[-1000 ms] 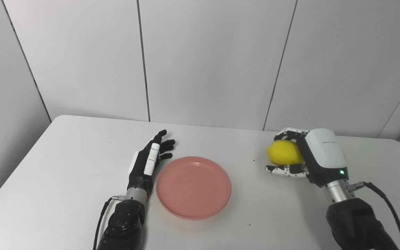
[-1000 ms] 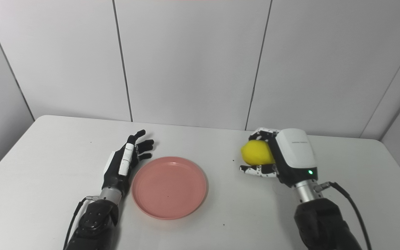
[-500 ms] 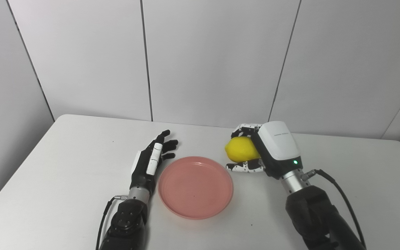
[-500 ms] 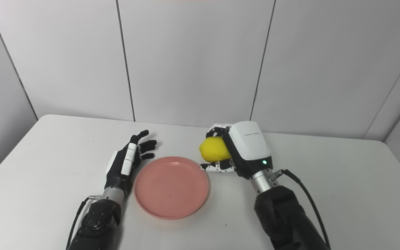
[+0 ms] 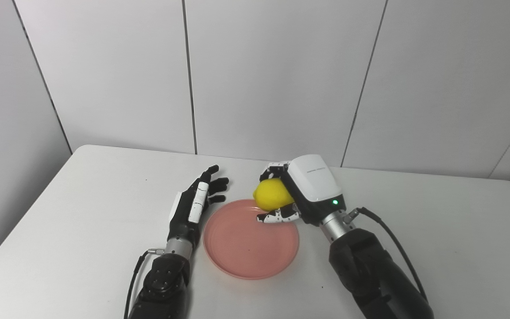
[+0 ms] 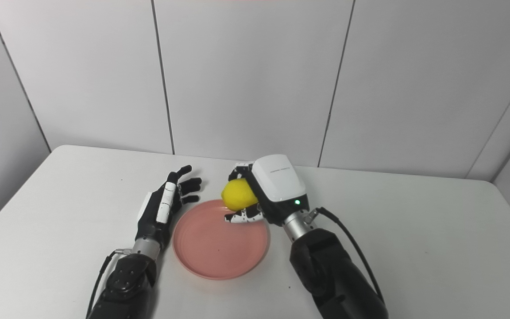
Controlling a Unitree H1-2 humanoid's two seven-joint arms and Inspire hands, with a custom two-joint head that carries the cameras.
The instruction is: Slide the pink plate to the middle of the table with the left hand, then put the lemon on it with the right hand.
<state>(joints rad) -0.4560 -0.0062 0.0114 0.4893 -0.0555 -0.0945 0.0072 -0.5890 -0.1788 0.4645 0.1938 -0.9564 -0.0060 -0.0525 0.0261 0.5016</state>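
right hand (image 5: 301, 195) clamped on lemon (image 5: 270, 197), above far rim of pink plate (image 5: 251, 239); lemon's right side hidden. left hand (image 5: 195, 206) fingers apart, holding nothing, beside plate.

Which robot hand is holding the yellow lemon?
The right hand, with its white back, grips the lemon over the pink plate. The left hand is open and empty beside the plate.

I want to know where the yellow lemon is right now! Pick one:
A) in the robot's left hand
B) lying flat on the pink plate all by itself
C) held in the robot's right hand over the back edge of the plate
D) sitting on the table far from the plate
C: the lemon is gripped by the right hand above the far rim of the pink plate, while the left hand rests open beside the plate.
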